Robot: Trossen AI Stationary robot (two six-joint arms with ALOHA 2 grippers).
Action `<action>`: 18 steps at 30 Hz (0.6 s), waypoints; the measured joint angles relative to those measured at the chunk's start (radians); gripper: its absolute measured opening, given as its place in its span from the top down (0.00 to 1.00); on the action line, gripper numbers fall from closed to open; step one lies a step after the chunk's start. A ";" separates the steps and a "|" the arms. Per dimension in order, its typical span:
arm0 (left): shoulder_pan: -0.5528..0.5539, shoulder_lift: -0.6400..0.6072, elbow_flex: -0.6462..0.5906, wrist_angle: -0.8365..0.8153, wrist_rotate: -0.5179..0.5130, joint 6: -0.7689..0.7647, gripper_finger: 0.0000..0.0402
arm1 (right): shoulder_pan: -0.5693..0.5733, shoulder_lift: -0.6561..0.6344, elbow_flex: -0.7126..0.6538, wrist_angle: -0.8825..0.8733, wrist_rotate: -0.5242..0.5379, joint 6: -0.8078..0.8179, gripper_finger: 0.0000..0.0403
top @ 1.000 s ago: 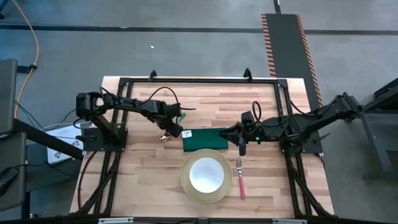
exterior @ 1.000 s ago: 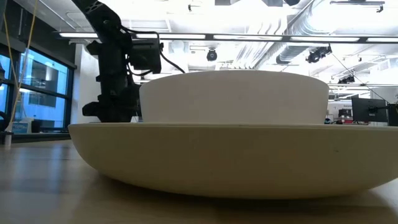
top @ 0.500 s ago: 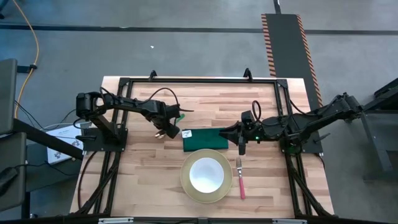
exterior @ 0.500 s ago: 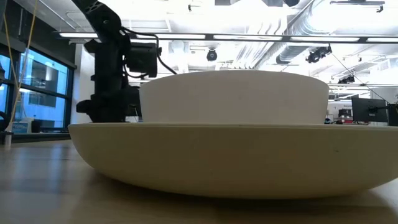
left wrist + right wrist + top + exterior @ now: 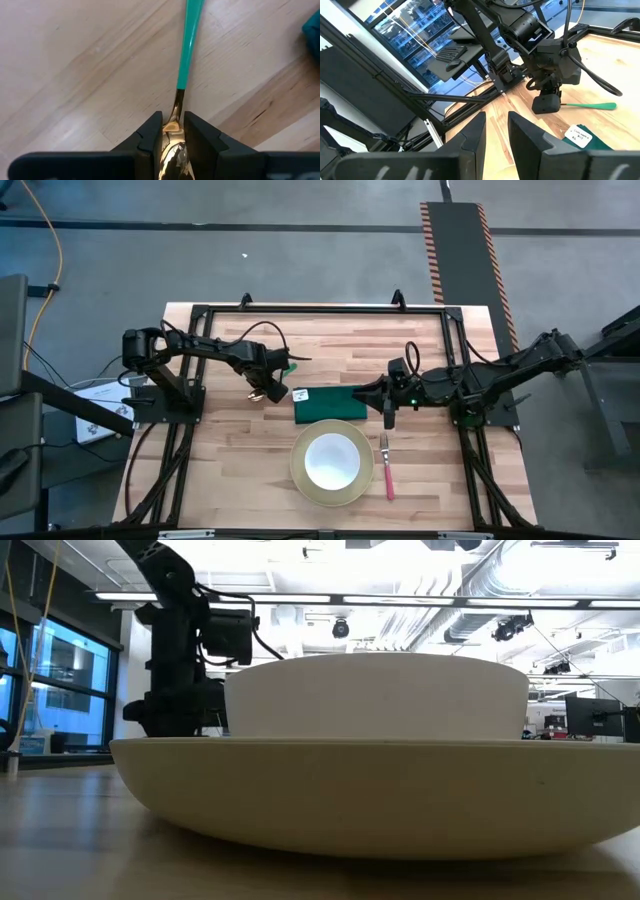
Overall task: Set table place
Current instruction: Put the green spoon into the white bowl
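High view first: the left gripper (image 5: 268,388) is low beside the napkin (image 5: 327,405), with the spoon (image 5: 183,75) still on the table (image 5: 230,460) — looks like it's lining up a grasp. Its fingers (image 5: 148,136) stand part open around the gold neck just above the bowl end, green handle sticking straight out ahead of the wrist, toward the table's far edge. The right gripper (image 5: 389,416) hovers by the napkin's right end, fingers parted and empty.
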 joint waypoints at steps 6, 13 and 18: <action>0.000 0.000 0.000 0.001 0.002 0.007 0.83 | 0.000 0.000 0.000 0.000 0.000 0.000 0.82; 0.000 0.000 0.000 0.012 0.019 0.024 0.83 | 0.000 0.000 0.000 0.000 0.000 0.001 0.82; 0.023 0.000 0.024 0.023 0.034 0.037 0.83 | 0.000 0.000 0.000 0.000 0.000 0.001 0.82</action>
